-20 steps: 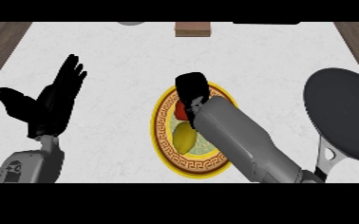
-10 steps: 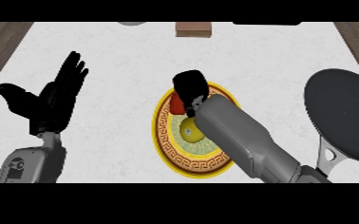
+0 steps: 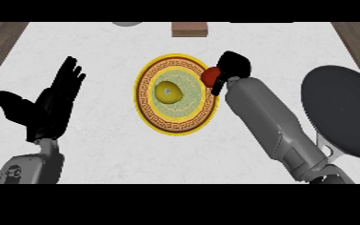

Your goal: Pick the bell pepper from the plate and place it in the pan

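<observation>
My right hand (image 3: 235, 66) hovers over the right rim of the yellow patterned plate (image 3: 174, 128), its fingers curled round a red bell pepper (image 3: 209, 76) that shows at the hand's left side. A yellow round fruit (image 3: 169, 91) lies in the middle of the plate. The dark pan (image 3: 341, 100) sits at the right edge of the head view, its handle (image 3: 327, 148) pointing toward me beside my right forearm. My left hand (image 3: 53, 102) rests open at the left, fingers up, holding nothing.
A brown block (image 3: 190, 28) and a grey round object (image 3: 126, 24) sit at the counter's far edge. White counter lies between the plate and the pan.
My right hand has lifted from the plate's middle and moved right with the red pepper, uncovering the yellow fruit. The left hand has stayed put.
</observation>
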